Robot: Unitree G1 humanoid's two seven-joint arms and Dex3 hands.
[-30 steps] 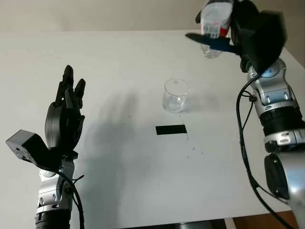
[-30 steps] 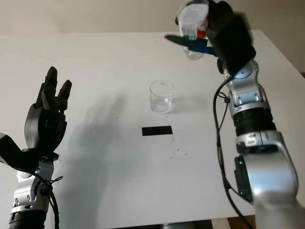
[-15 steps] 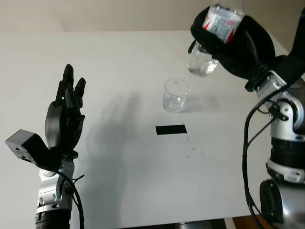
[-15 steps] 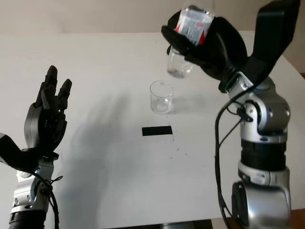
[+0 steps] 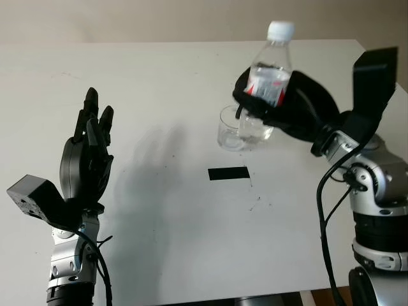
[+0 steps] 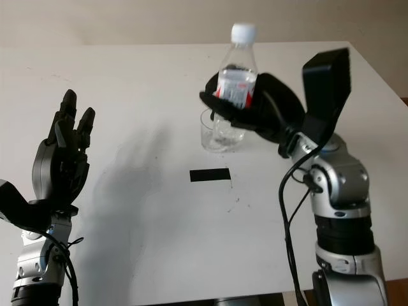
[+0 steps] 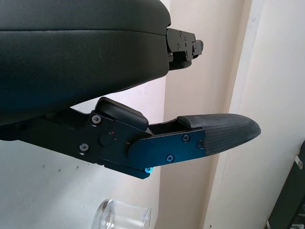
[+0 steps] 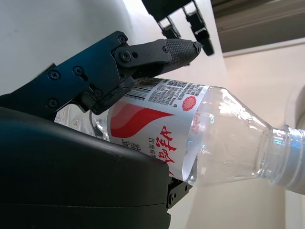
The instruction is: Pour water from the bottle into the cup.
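My right hand (image 5: 280, 111) is shut on a clear plastic bottle (image 5: 266, 76) with a red and white label and a white cap. The bottle stands nearly upright, its base low and just right of the clear cup (image 5: 231, 131), partly overlapping it in the left eye view. In the right wrist view the bottle (image 8: 190, 129) lies across the palm with one finger (image 8: 157, 55) over its label. The cup (image 6: 215, 135) stands on the white table (image 5: 166, 83). My left hand (image 5: 89, 159) is raised at the left, open, away from both; the cup's rim (image 7: 121, 217) shows in the left wrist view.
A black strip of tape (image 5: 228, 173) lies on the table in front of the cup. The table's right edge (image 5: 382, 70) runs close behind my right arm. A beige wall (image 5: 191, 19) lies beyond the far edge.
My right hand has swung the bottle from a tipped, cap-away pose high at the back down to the cup's right side, turning it upright with the cap on top. The left hand stayed still.
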